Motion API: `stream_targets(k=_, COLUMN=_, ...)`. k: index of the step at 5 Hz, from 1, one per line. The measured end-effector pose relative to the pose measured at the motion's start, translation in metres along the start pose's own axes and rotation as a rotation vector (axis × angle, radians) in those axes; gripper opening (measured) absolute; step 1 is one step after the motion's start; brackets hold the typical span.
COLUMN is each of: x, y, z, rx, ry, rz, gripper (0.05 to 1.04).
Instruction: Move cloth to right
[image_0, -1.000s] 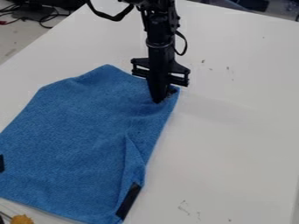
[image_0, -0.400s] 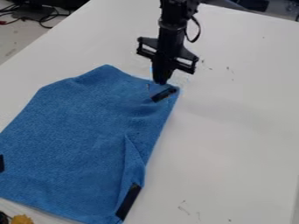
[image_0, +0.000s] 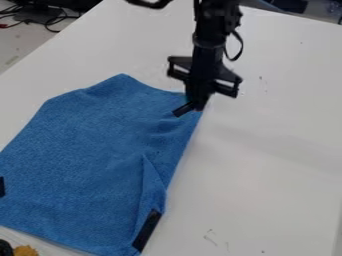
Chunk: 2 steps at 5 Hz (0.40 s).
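Observation:
The black gripper hangs down over the upper right corner of the blue cloth, its tip overlapping a black strip at that corner. Whether it touches the cloth I cannot tell. The cloth lies spread over the left half of the white table, with a fold running along its lower right side. Another black strip sits at its bottom right corner, and a dark patch marks its left edge. The gripper hides the cloth's very corner.
The white table extends to the right of the cloth. A yellow-orange object and a dark round one are at the bottom left corner. Cables lie beyond the table at the upper left.
The gripper lifted up and back from the cloth's corner, exposing the black strip there, then shifted right and lowered over the corner. The cloth has kept its place.

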<state>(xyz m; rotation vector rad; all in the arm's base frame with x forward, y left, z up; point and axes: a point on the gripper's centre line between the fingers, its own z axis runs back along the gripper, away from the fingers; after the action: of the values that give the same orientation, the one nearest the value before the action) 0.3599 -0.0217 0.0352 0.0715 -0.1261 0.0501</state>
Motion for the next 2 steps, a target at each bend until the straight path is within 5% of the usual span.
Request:
stream_targets(k=1, x=0.003, y=0.009, z=-0.006, rx=-0.062, ry=-0.026, rz=0.034, gripper=0.444)
stream_targets(k=2, x=0.002, y=0.009, z=-0.02, rx=-0.095, ry=0.004, rz=0.021, gripper=0.754)
